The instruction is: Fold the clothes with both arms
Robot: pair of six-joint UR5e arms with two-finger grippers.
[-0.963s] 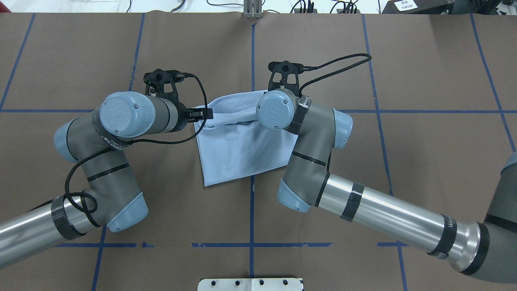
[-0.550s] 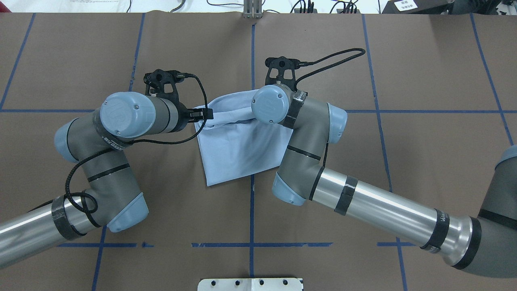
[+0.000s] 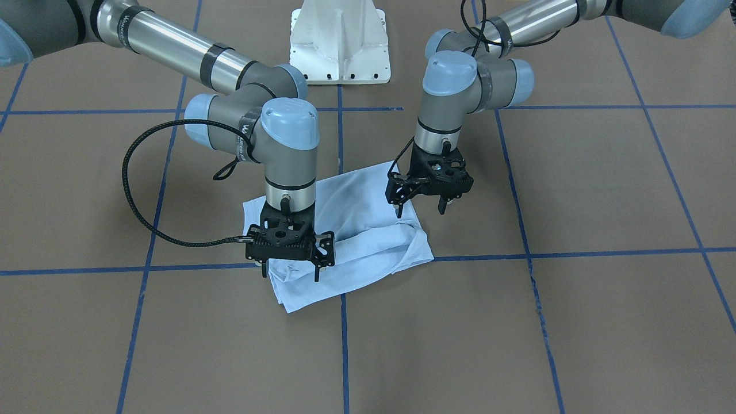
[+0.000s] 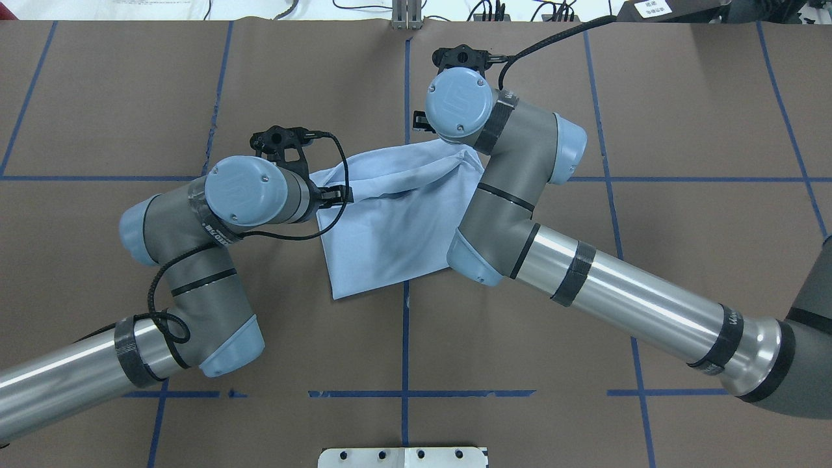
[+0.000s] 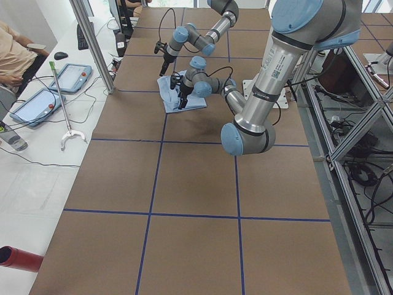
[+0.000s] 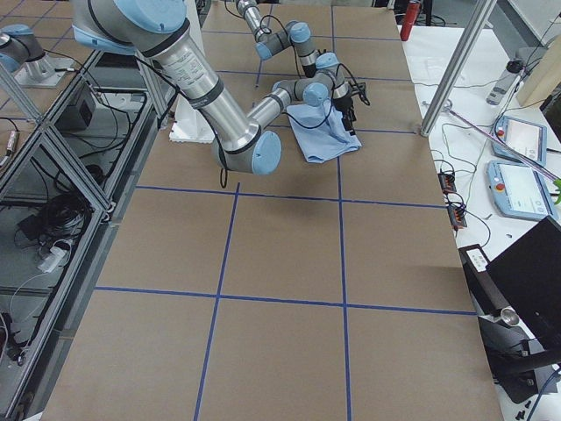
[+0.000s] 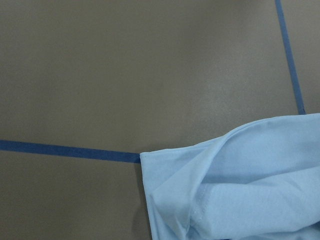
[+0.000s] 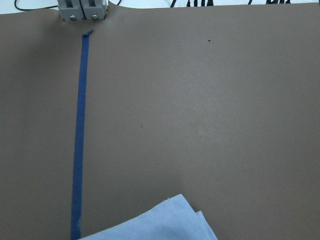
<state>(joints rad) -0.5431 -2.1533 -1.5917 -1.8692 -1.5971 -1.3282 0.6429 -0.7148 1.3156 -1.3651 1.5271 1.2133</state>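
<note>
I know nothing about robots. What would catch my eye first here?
A silver left arm and right arm bend inward over a brown table crossed by blue tape lines. Between them lies a light blue shirt, folded into a rough rectangle. The left tool and right tool hang open by its edges, holding nothing.

Inspector: Class of premises?
Assessor: Robotics laboratory. Left arm (image 4: 78, 370), right arm (image 4: 637, 318), white pedestal (image 3: 339, 40); worktop (image 4: 715, 97) gridded in blue tape (image 4: 404, 351); aluminium framing (image 5: 92, 43); teach pendants (image 6: 517, 189), cabling (image 6: 57, 219); a person (image 5: 15, 52) seated nearby.
</note>
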